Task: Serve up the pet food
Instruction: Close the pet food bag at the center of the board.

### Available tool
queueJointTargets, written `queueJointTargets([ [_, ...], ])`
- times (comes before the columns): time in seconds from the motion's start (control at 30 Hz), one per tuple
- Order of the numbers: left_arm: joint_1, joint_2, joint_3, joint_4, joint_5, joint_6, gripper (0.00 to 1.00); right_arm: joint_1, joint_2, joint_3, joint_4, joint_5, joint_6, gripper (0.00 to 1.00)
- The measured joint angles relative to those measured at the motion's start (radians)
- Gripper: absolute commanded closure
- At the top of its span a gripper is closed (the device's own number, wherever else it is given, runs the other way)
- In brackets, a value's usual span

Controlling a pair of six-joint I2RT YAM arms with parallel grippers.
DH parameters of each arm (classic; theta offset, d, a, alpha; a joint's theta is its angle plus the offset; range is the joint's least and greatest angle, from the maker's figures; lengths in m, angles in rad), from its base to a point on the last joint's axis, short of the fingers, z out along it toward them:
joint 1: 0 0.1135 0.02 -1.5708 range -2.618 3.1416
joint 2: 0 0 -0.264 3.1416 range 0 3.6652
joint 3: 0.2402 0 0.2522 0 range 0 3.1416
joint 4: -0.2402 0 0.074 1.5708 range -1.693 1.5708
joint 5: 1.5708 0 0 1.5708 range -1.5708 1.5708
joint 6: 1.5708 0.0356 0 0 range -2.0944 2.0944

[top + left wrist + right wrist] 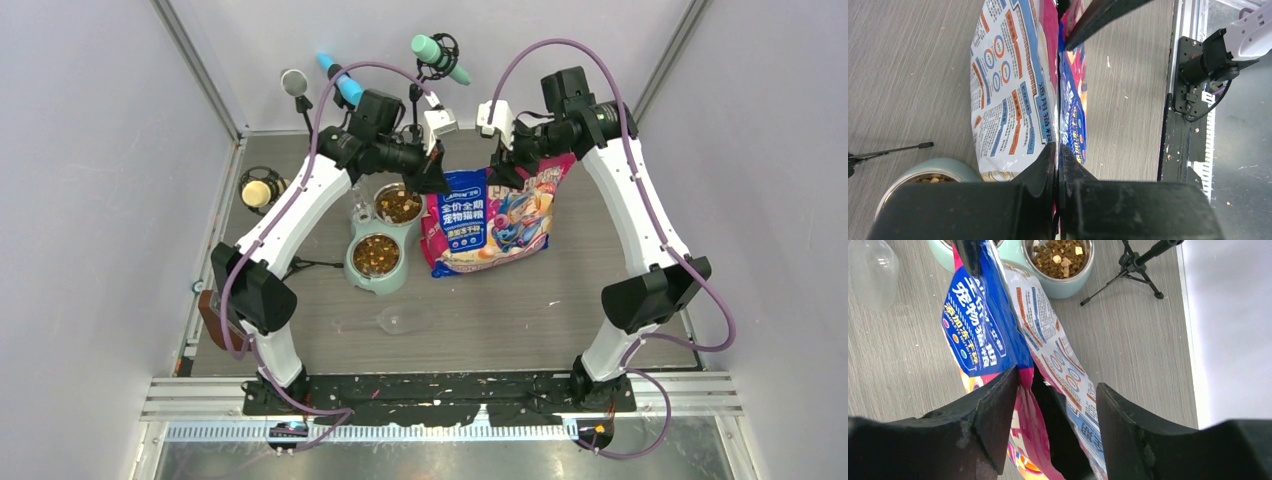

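Grey wood-grain table [600, 300], boxed in by pale walls [90, 200], fills our overhead view. Microphones [440, 55] stand along the far edge. A metal rail [213, 230] runs down the table's left side.

Left of centre sits a mint-green double feeder [352, 268]. The pet food [376, 254], small brown pellets, lies in both of its steel bowls [1090, 260]. Nearer the arm bases a clear scoop [400, 320] lies on its side, apart from the feeder.

Just right of the feeder stands a glossy pink, white and blue bag [495, 215], its base on the table and its top up between the two arms. We cannot see any pellets inside it. Bare table stretches in front of the bag and out to the right edge, and the strip behind the bag is crowded by both wrists.

The left gripper [1058, 155] is pinched tight on the bag's top edge, fingers pressed together with the printed film caught between them. The right gripper [1057, 382] has its jaws apart, one on either side of the bag's gaping mouth. Its left finger [993, 415] lies against the pink lip, and we cannot tell whether the other finger touches the back panel.
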Motion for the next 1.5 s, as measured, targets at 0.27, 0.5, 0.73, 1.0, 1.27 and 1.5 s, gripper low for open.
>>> queueJointTargets([
  [0.27, 0.039, 0.000, -0.017, 0.000, 0.066, 0.040, 1.00, 0.000, 0.070, 0.101, -0.094, 0.073, -0.040, 0.68],
  [0.5, 0.043, 0.000, -0.016, -0.002, 0.079, 0.047, 0.68, 0.000, 0.094, 0.137, -0.134, 0.080, -0.061, 0.73],
  [0.73, 0.061, -0.001, -0.016, -0.008, 0.135, 0.042, 0.63, 0.000, 0.095, 0.139, -0.133, 0.076, -0.071, 0.53],
  [1.0, 0.053, -0.001, -0.016, -0.007, 0.202, 0.045, 0.66, 0.003, 0.091, 0.127, -0.135, -0.019, -0.105, 0.47],
  [1.27, 0.041, -0.001, -0.017, -0.023, 0.199, 0.113, 0.75, 0.046, 0.091, 0.127, -0.151, -0.120, -0.136, 0.43],
  [1.5, 0.031, -0.001, -0.030, -0.036, 0.148, 0.152, 0.89, 0.078, 0.091, 0.117, -0.157, -0.157, -0.143, 0.43],
])
